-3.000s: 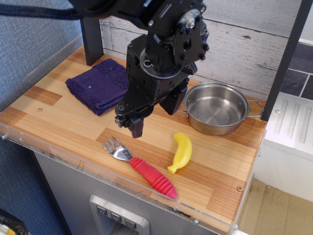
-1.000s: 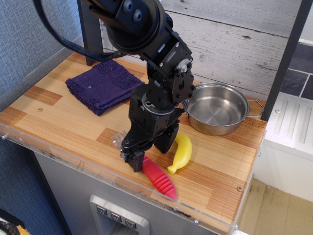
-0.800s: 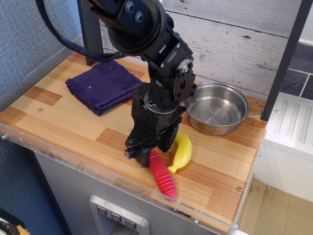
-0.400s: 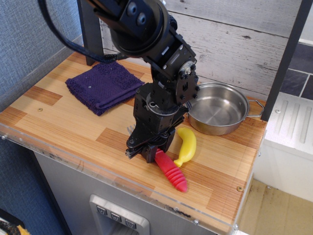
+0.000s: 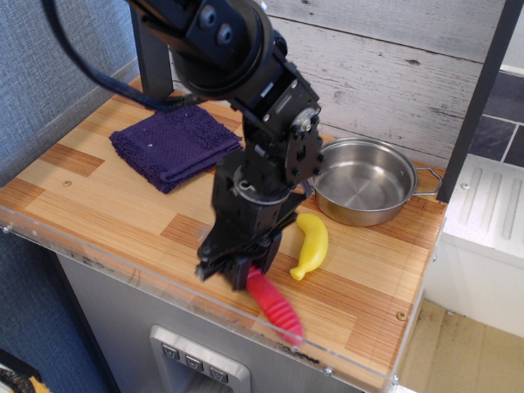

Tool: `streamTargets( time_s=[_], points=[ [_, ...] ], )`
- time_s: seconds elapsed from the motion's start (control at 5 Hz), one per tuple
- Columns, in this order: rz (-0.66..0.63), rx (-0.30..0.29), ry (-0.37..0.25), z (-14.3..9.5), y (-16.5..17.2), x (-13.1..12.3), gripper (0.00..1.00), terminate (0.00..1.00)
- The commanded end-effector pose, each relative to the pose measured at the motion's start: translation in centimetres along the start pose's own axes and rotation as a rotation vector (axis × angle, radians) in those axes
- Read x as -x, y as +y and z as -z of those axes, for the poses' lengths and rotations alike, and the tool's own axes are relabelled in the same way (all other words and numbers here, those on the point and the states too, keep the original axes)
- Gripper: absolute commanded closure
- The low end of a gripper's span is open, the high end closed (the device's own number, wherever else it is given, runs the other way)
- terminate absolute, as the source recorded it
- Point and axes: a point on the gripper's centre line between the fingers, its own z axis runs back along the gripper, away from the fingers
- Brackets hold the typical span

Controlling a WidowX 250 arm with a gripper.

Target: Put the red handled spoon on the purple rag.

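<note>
My black gripper [image 5: 229, 268] is low over the front edge of the wooden counter and shut on the red handled spoon [image 5: 273, 305]. Its red ribbed handle sticks out to the lower right, blurred and lifted off the wood. The silver head is hidden behind the fingers. The purple rag [image 5: 174, 142] lies flat at the back left of the counter, well apart from the gripper.
A yellow toy banana [image 5: 311, 245] lies just right of the gripper. A steel pan [image 5: 363, 181] stands at the back right. A clear plastic lip [image 5: 98, 254] runs along the counter's front edge. A dark post [image 5: 152, 59] stands behind the rag.
The gripper came down from the middle of the counter onto the spoon, closed on it near the head, and now lifts it slightly leftward. The banana was nudged to the right.
</note>
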Motion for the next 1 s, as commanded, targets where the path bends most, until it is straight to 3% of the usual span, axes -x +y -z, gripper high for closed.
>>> streamTargets(
  time_s=[0.0,0.4,0.8],
  points=[
    [-0.002,0.099,-0.014,-4.0,-0.5,-0.9,1.00,0.00],
    [-0.060,0.173,-0.041,-7.5,-1.7,-4.6,1.00,0.00],
    [-0.148,0.181,-0.034,-7.3,-2.6,-10.7,1.00,0.00]
  ],
)
